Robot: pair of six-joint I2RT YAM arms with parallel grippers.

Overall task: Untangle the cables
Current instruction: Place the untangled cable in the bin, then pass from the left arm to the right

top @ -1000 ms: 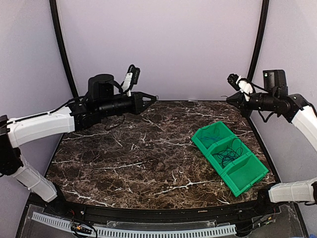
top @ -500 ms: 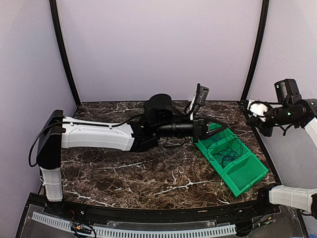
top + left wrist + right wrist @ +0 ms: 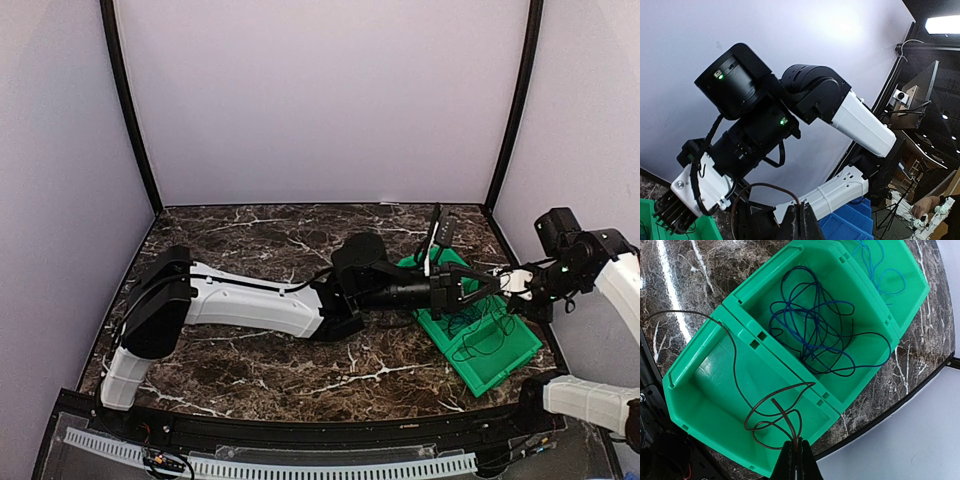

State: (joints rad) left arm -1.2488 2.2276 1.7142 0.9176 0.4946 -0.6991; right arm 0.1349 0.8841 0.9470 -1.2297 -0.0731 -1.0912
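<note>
A dark brown cable is held by both grippers over the green three-compartment bin. My right gripper is shut on one end, and the cable's loops hang over the near compartment. My left gripper is shut on the same cable, facing the right arm. In the top view the left gripper and right gripper meet above the bin. A tangle of blue and black cables lies in the middle compartment. A light blue cable lies in the far one.
The bin sits at the right of the marble table, near its front right edge. My left arm stretches across the table's middle. Black frame posts stand at the back corners.
My left arm swung from the far left across the table to the bin. My right gripper came down from the back right to meet it. A dark cable now hangs between them.
</note>
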